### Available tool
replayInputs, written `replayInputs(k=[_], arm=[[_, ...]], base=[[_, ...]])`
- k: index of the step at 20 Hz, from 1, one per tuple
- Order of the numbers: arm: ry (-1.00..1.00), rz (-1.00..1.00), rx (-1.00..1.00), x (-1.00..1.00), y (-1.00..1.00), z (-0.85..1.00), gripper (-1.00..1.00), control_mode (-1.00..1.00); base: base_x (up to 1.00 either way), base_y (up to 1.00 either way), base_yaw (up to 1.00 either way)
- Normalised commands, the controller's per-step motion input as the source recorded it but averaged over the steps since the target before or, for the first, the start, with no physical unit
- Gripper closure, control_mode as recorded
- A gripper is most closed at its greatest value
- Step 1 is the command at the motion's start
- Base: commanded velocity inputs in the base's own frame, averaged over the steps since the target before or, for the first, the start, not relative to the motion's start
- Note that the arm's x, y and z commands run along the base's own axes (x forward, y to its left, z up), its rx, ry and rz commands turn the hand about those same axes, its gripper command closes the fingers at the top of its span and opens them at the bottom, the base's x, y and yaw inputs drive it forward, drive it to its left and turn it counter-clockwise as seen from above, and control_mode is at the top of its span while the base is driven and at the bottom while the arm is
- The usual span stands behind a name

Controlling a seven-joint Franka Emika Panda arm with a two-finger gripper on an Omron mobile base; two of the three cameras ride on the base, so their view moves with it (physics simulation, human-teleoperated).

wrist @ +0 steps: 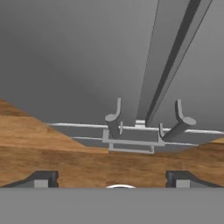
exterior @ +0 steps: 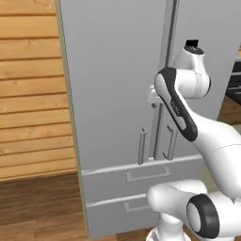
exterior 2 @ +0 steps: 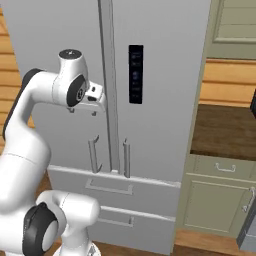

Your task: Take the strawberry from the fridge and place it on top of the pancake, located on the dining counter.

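The gripper [wrist: 111, 177] stands with its jaws spread wide and nothing between them; in the hand view the two dark fingertips [wrist: 43, 178] sit far apart at the bottom, with wood floor [wrist: 65, 153] beyond them. In the right base view the gripper [exterior 2: 95, 102] is raised in front of the fridge [exterior 2: 150, 125], just left of the seam between the two upper doors and above the tops of the door handles. It is close to the door face; contact cannot be determined.

The fridge is closed. Both upper doors are shut, and the two vertical bar handles, the left handle [exterior 2: 93, 155] and the right handle [exterior 2: 126, 158], flank the centre seam. A dark control panel [exterior 2: 135, 74] is set in the right door, right of the seam. Below the doors, the upper drawer [exterior 2: 110, 187] and lower drawer [exterior 2: 117, 220] are shut, each with a horizontal pull.

The strawberry is not visible with the doors shut.

Left of the fridge is a wood plank wall [exterior: 28, 89]. Right of the fridge stands a pale green cabinet [exterior 2: 220, 200] with a dark wood top.
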Motion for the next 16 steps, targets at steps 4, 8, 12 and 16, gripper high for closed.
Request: replayInputs(k=[4, 8, 12, 16], arm=[[0.0, 0.0, 0.0, 0.0, 0.0, 0.0, -1.0, 1.0], [0.0, 0.0, 0.0, 0.0, 0.0, 0.0, -1.0, 1.0], [0.0, 0.0, 0.0, 0.0, 0.0, 0.0, -1.0, 1.0], [0.0, 0.0, 0.0, 0.0, 0.0, 0.0, -1.0, 1.0]], base=[[-0.46, -0.47, -0.01], [-0.32, -0.32, -0.13], [-0.06, -0.5, -0.15], [-0.16, -0.24, -0.01]])
